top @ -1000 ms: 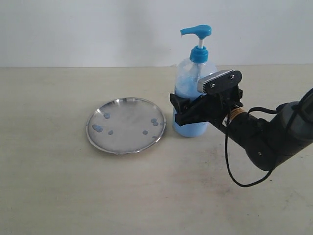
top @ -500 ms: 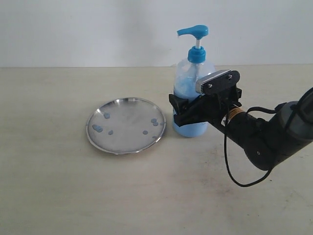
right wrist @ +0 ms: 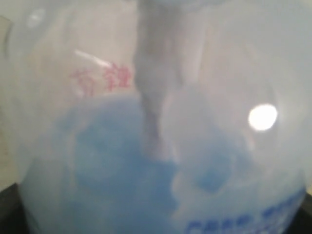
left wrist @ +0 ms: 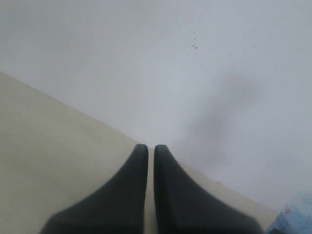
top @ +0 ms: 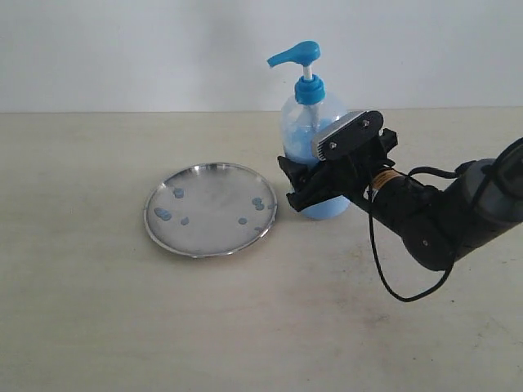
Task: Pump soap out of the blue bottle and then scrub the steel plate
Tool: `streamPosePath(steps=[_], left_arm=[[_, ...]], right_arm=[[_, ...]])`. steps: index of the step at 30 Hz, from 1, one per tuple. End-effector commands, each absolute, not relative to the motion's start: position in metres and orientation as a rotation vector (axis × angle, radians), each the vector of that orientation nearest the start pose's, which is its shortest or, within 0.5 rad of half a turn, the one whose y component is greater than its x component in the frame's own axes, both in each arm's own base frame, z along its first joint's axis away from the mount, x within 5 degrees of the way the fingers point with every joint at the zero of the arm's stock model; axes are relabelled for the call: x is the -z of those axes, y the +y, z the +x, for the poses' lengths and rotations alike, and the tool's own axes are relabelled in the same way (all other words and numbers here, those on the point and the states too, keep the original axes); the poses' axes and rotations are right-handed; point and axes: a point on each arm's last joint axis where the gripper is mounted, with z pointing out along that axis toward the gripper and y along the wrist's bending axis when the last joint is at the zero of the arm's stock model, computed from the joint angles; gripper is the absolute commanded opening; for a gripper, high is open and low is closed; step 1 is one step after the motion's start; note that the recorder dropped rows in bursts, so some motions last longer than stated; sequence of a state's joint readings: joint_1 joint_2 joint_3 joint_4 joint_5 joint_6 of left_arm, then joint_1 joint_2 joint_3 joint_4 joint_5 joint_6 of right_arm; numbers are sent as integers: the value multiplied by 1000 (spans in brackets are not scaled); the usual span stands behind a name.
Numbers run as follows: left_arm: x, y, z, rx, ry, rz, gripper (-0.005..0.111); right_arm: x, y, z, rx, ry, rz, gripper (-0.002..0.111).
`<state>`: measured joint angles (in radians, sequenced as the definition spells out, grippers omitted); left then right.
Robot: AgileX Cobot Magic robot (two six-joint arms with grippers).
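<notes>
The blue bottle [top: 299, 121] leans to the left, its blue pump spout [top: 292, 54] pointing toward the steel plate [top: 214, 193]. Light blue soap [top: 323, 208] fills its lower part. My right gripper [top: 291, 183] is shut on the bottle's body, just right of the plate's rim. In the right wrist view the bottle [right wrist: 156, 146] fills the frame, with the dark fingers [right wrist: 7, 215] only at the corners. The plate lies flat with several blue soap drops [top: 163, 214] on it. My left gripper [left wrist: 150, 148] is shut on nothing, held high and pointing level toward the wall.
The beige table [top: 98, 327] runs back to a white wall [top: 122, 49]. A black cable [top: 384, 282] loops down from the right arm [top: 445, 216]. A bit of the bottle [left wrist: 295, 219] shows at the edge of the left wrist view.
The right gripper has shifted left with the bottle. The bottle now tilts toward the plate, its pump head well left of where it was. The plate has not moved.
</notes>
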<state>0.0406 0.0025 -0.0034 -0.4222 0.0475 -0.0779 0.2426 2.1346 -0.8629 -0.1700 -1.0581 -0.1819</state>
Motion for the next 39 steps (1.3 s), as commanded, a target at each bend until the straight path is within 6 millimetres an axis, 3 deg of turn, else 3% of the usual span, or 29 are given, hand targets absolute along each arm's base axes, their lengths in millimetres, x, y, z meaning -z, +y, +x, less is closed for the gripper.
streamPosePath(steps=[1,4,9,13,15,16,22,26,32,39], left_arm=[[-207,-1,56,421,1505,-421,4],[-204,0,65,408,1593,-449,4],[-240,1,88,269,1682,-331,4],[-277,0,138,170,1850,-193,4],[-285,-12,171,159,1974,-17,4],[-290,-28,196,185,2019,117,4],[-315,-95,254,324,1969,416,4],[-328,-133,280,357,1889,572,4],[-323,-172,318,440,1849,662,4],[-343,-195,330,673,1684,683,4]], right_arm=[[-111,113,382,-79,1620,-577,0],[-109,122,382,-93,1645,-600,0],[-97,126,380,-121,1680,-593,0],[-95,125,380,-111,1699,-581,0],[-94,125,382,-108,1713,-586,0],[-96,126,384,-107,1713,-586,0],[-100,127,389,-104,1703,-584,0],[-100,127,389,-93,1695,-599,0],[-100,127,389,-57,1679,-641,0],[-99,127,389,-55,1686,-645,0]])
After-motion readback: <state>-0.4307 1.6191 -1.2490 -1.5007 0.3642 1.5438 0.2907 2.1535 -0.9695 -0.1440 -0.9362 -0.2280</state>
